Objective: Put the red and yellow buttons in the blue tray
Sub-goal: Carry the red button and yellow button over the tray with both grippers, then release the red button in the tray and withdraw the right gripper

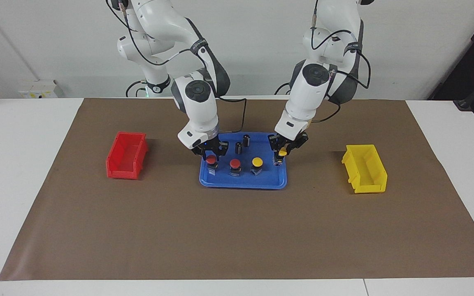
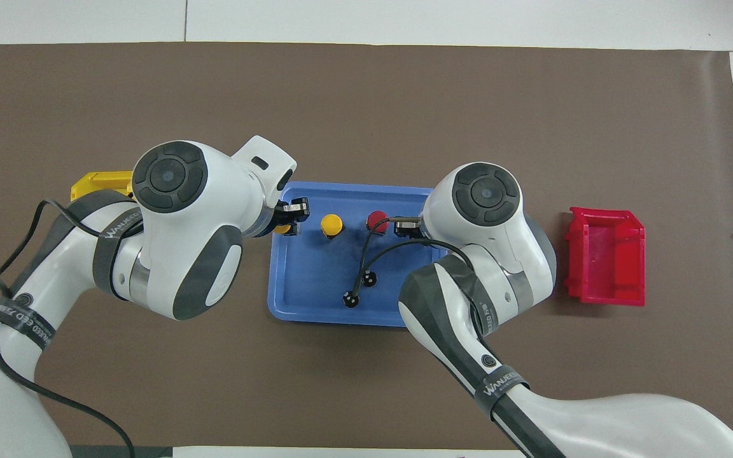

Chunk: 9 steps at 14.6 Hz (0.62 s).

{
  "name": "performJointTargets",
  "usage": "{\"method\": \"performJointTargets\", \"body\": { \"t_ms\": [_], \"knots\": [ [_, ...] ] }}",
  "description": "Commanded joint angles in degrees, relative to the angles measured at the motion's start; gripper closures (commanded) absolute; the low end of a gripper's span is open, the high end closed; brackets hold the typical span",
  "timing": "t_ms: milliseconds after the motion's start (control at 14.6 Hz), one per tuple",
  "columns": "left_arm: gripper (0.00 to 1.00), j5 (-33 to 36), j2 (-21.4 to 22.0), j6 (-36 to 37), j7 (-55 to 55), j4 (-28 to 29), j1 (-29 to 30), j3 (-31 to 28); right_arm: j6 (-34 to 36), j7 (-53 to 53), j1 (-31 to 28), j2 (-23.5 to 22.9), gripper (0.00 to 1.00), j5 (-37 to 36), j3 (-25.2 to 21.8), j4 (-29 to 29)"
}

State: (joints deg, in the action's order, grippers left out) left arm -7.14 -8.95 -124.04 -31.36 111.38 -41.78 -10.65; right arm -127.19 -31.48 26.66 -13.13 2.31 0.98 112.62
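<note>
The blue tray (image 1: 243, 181) (image 2: 306, 299) lies mid-table. A red button (image 1: 235, 164) (image 2: 377, 221) and a yellow button (image 1: 257, 162) (image 2: 331, 224) stand in it side by side. My right gripper (image 1: 211, 155) is low over the tray's end toward the right arm, opening around a second red button (image 1: 211, 161) that sits at tray level. The wrist hides that button in the overhead view. My left gripper (image 1: 280, 154) (image 2: 289, 222) is shut on a second yellow button (image 1: 281, 153) and holds it just above the tray's end toward the left arm.
Two small dark capless cylinders (image 1: 239, 147) (image 1: 246, 139) stand in the tray nearer the robots. A red bin (image 1: 126, 155) (image 2: 608, 264) sits toward the right arm's end of the table. A yellow bin (image 1: 364, 168) sits toward the left arm's end. Brown mat covers the table.
</note>
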Motion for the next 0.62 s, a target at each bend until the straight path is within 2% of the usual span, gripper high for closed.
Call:
{"method": "performJointTargets", "body": {
  "t_ms": [0, 206, 275, 412, 481, 549],
  "knots": [
    [0.98, -1.04, -1.67, -3.22, -0.10, 0.59, -0.84, -0.96, 1.41, 0.63, -2.65, 1.17, 0.00, -0.03, -0.88, -4.58],
    [0.98, -1.04, -3.00, -4.37, -0.10, 0.77, -1.37, -0.96, 13.16, 0.63, -11.78, 2.31, 0.00, -0.21, -1.15, -14.77],
    [0.91, -1.04, -3.09, -4.46, -0.01, 0.86, -1.37, -0.96, 16.85, 0.72, -14.33, 2.49, 0.00, -0.29, -1.24, -17.41],
    [0.87, -1.04, -3.09, -4.90, 0.16, 1.56, -1.29, -1.04, 20.74, 4.12, -18.64, 5.20, 0.00, -1.08, -1.50, -18.41],
    [0.79, -1.04, -3.09, -4.99, 0.34, 1.91, -1.20, -1.04, 22.76, 7.98, -21.10, 6.70, 0.00, -1.08, -1.50, -18.32],
    [0.65, -1.04, -3.00, -4.38, 0.34, 1.91, -1.02, -1.04, 24.95, 11.67, -23.73, 8.36, 0.00, -1.08, -1.50, -18.40]
  ]
}}
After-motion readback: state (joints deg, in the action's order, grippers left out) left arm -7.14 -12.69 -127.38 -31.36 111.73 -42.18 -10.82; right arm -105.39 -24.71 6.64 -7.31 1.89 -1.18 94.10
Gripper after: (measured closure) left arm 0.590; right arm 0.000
